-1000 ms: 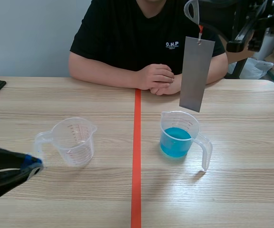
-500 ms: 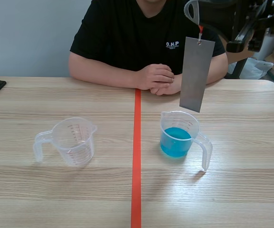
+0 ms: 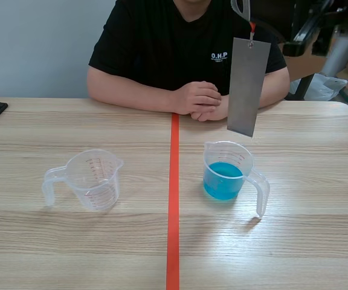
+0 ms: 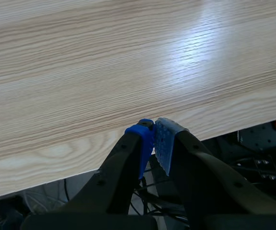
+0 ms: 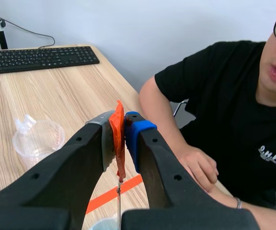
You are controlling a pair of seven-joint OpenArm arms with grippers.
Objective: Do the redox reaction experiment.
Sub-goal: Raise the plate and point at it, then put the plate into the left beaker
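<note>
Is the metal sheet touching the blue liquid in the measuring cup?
No, the metal sheet hangs clear above the measuring cup of blue liquid.

The right gripper [image 5: 120,123] is lifting the metal plate [image 3: 246,86] by its orange tag [image 5: 118,141], slightly higher at the scene view's upper right, away from the blue cup [image 3: 225,175]. The left gripper [image 4: 153,139] is withdrawing, gone from the lower left.

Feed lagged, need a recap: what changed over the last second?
The left gripper has pulled back from beside the empty cup, out of the scene view, shut on nothing. The right gripper, pinching the orange tag, raised the metal plate slightly. That cup, the cup of blue liquid and the person's hands stayed put.
</note>
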